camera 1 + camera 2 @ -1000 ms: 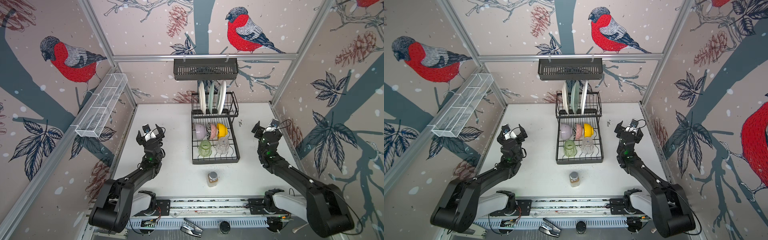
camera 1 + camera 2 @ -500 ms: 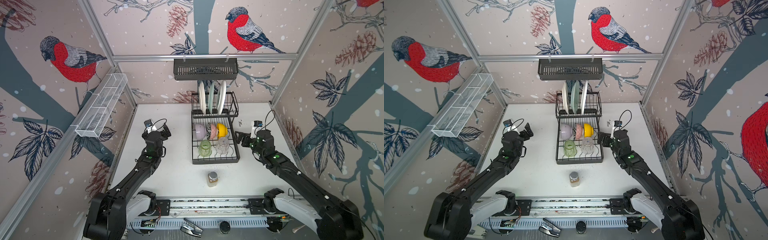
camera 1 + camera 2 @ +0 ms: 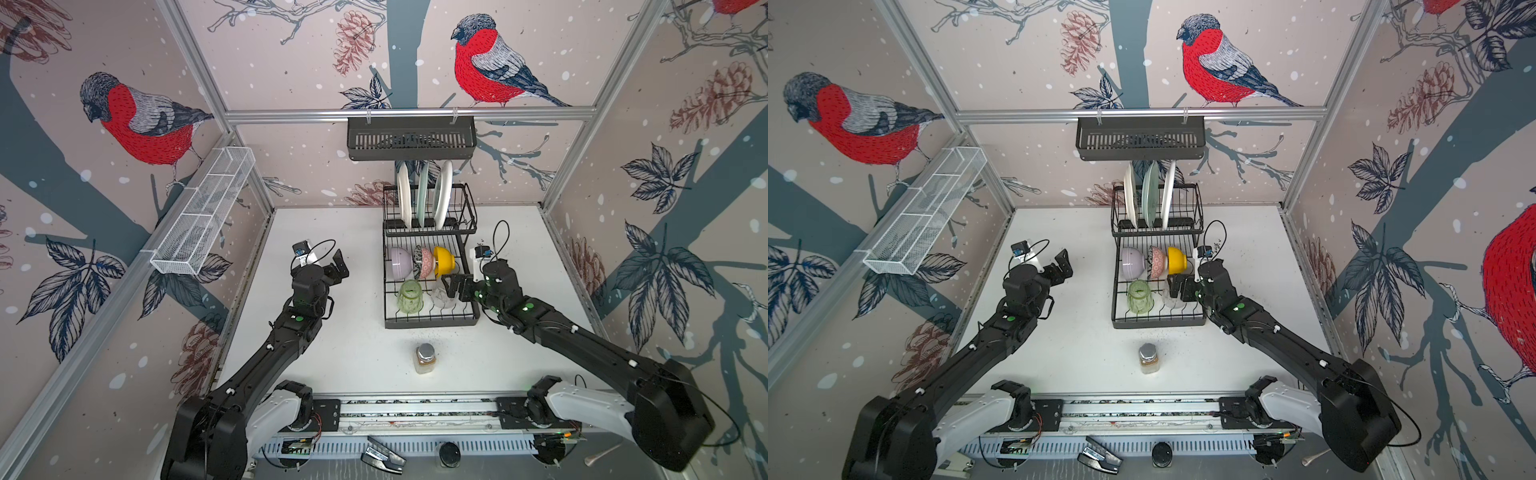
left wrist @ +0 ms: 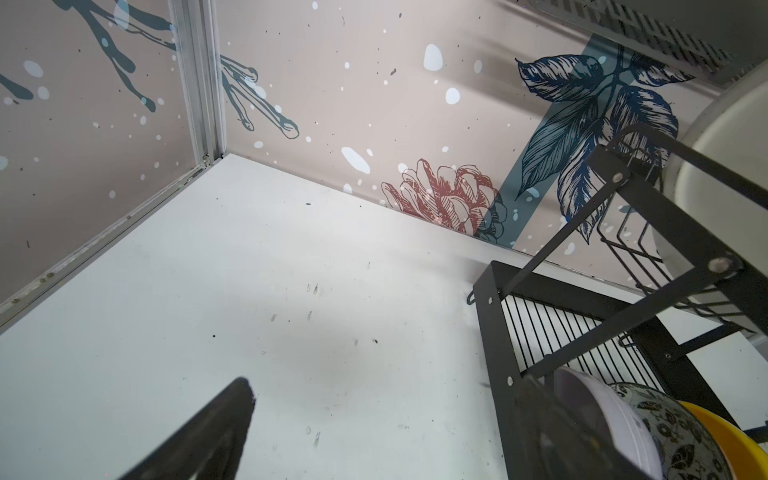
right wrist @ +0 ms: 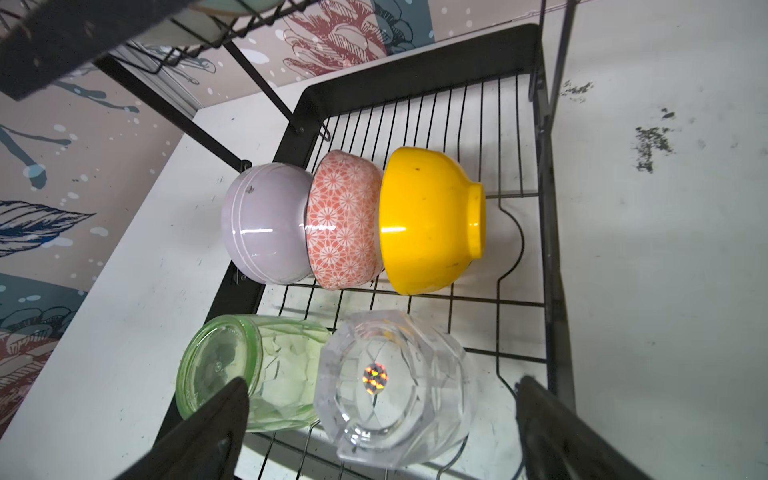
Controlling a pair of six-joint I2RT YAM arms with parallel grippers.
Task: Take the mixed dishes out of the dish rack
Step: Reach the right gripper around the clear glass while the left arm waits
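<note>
The black wire dish rack (image 3: 432,323) (image 3: 1158,324) stands at the back middle of the table. Its raised tier holds a white plate (image 3: 404,195), a pale green plate (image 3: 423,193) and another white plate (image 3: 444,193) on edge. On the lower tier lie a lilac bowl (image 5: 266,224), a pink-patterned bowl (image 5: 343,220) and a yellow bowl (image 5: 428,216). In front of them are a green tumbler (image 5: 232,365) and a clear tumbler (image 5: 395,386). My right gripper (image 3: 455,286) (image 5: 382,390) is open, its fingers above the clear tumbler, not yet around it. My left gripper (image 3: 334,268) (image 4: 386,415) is open and empty, left of the rack.
A small silver-capped jar (image 3: 424,358) of brown powder stands on the table in front of the rack. A long black slotted basket (image 3: 411,137) hangs on the back rail above the plates. A long white mesh tray (image 3: 203,220) hangs on the left wall.
The right gripper has swung left over the rack's lower tier to the clear tumbler. The left gripper has moved towards the rack.
</note>
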